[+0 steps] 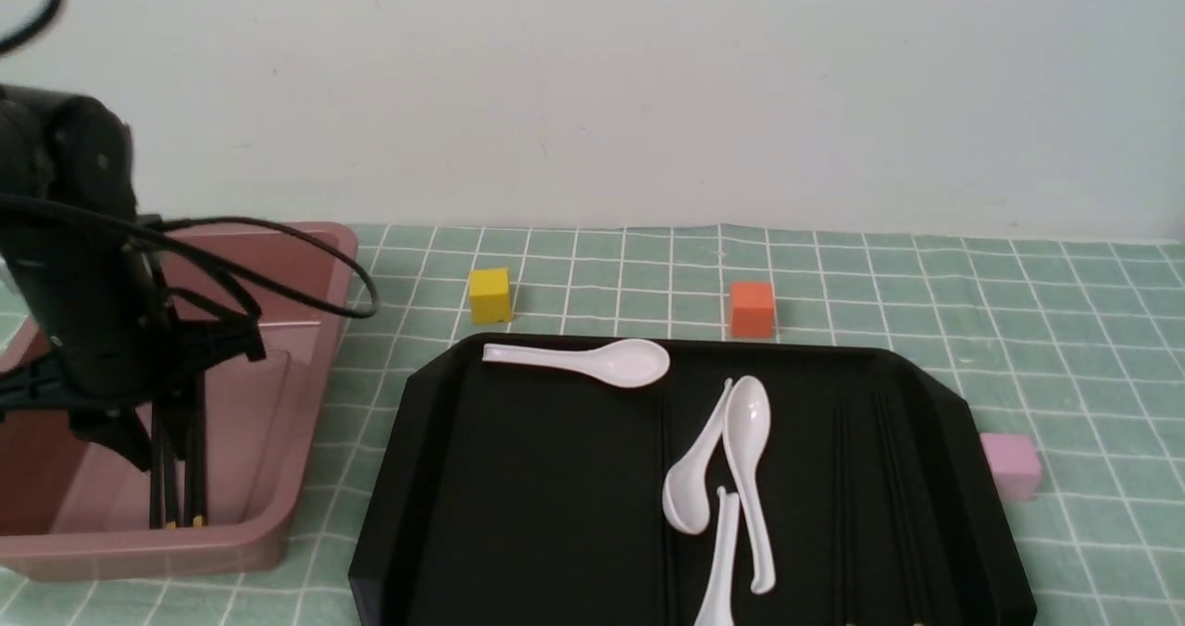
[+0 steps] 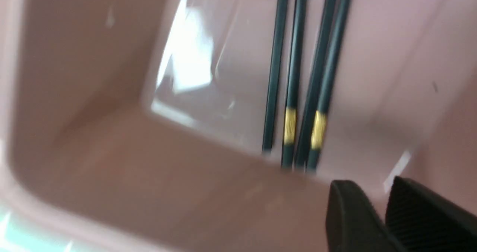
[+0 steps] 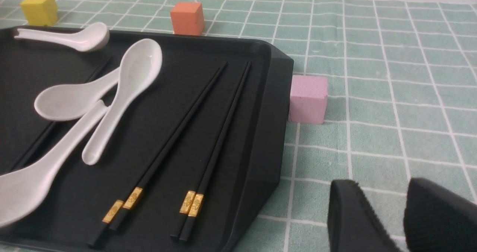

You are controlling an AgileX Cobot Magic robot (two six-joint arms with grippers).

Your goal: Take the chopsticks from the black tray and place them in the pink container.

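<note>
The pink container stands at the front view's left, and my left arm reaches down into it. Several black chopsticks are inside it. In the left wrist view they lie side by side on the container's floor, apart from my left gripper, which is open with nothing between its fingers. More chopsticks lie in two pairs on the right part of the black tray. My right gripper hangs open and empty over the cloth beside the tray's right edge.
Several white soup spoons lie on the black tray. A yellow cube and an orange cube sit behind the tray. A pale pink cube stands by its right side. Green checked cloth covers the table.
</note>
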